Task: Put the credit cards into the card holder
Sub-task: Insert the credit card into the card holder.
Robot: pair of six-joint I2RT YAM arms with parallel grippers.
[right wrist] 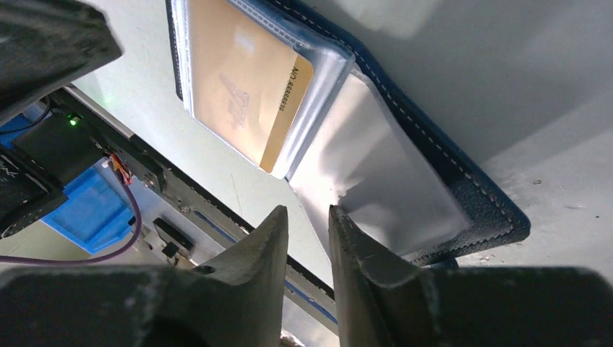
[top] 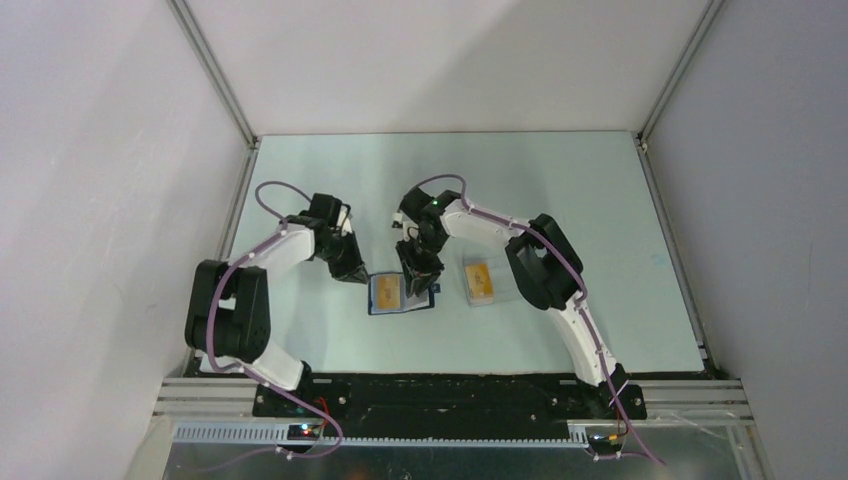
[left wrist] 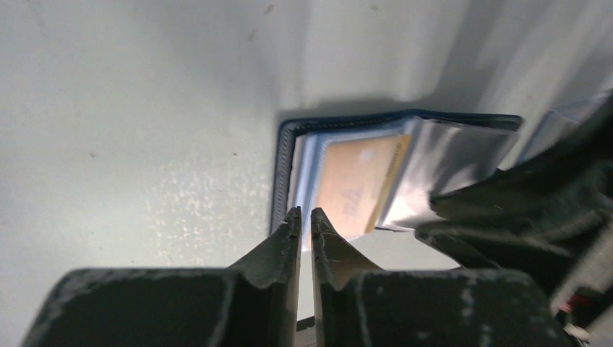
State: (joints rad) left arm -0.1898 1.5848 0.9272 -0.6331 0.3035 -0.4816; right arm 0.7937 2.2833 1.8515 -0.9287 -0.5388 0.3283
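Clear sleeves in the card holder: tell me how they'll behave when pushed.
The clear sleeves of the card holder look thin, glossy and rippled, so they are probably floppy and slick. The one holding the orange card lies flatter and is likely stiffer. The holder seems light and may slide.

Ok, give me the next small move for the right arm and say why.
Probably close the right end effector on the card holder's empty clear sleeve. The card's edge looks level with the sleeve mouth at the card holder's fold, and the end effector is closing beside it.
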